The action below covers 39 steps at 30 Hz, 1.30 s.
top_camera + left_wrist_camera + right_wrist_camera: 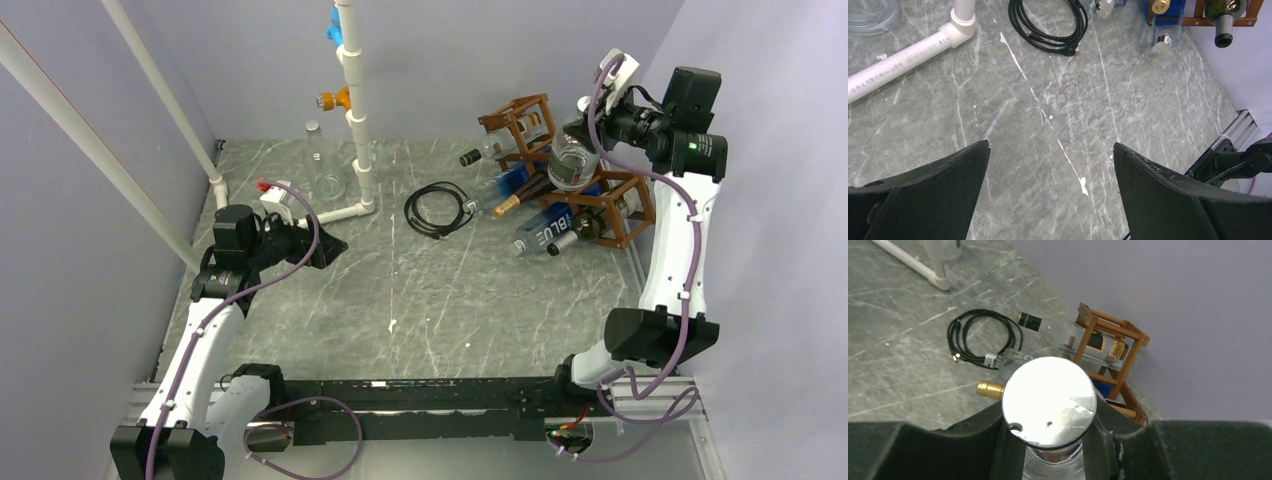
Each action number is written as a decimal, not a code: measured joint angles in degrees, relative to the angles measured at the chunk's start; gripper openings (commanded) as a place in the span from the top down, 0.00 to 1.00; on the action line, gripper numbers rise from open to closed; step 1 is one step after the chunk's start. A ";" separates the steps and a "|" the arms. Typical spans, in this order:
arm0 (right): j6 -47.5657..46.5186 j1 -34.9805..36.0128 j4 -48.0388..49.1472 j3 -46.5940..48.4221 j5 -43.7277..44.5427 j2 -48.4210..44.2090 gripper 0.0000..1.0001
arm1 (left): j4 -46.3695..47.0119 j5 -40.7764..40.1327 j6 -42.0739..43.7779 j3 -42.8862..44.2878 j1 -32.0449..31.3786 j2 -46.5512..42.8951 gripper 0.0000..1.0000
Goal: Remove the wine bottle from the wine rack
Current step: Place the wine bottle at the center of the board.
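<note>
**A:** So, where's the wine bottle (pixel 572 165)?

**B:** Hanging over the wine rack (pixel 1118 326), its neck pinched in the right gripper (pixel 1050 434). The left gripper (pixel 1050 145) gapes idle.

**A:** Advice?

**B:** Lift it straight and slowly, keeping its base off the frame and the other bottles (pixel 545 228).

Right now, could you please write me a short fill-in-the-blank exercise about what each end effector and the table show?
1. The right end effector is shut on the neck of a clear bottle whose cap is ____ in colour.
2. The left end effector hangs ____, holding nothing.
3. In the top view, the coiled cable left of the wine rack is ____ in colour.
Missing words: silver; open; black.
</note>
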 measured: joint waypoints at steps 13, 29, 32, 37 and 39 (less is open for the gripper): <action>7.28 1.64 -0.55 -0.39 -4.66 -5.40 1.00 | 0.00 0.00 0.00 0.00 0.00 0.00 0.01; 8.11 14.10 -4.37 -10.58 -5.46 -7.04 1.00 | 3.10 5.20 -2.47 -0.92 0.00 0.31 0.01; 7.15 17.62 -4.96 -12.90 -5.53 -7.21 1.00 | 4.33 6.10 -4.59 -1.90 -0.31 0.26 0.01; 5.99 22.77 -5.01 -17.42 -5.77 -7.67 1.00 | 5.01 6.03 -6.62 -2.49 -3.30 -0.79 0.01; 5.62 24.94 -4.92 -18.95 -5.79 -7.67 1.00 | 5.73 5.81 -7.10 -2.75 -5.33 -1.95 0.00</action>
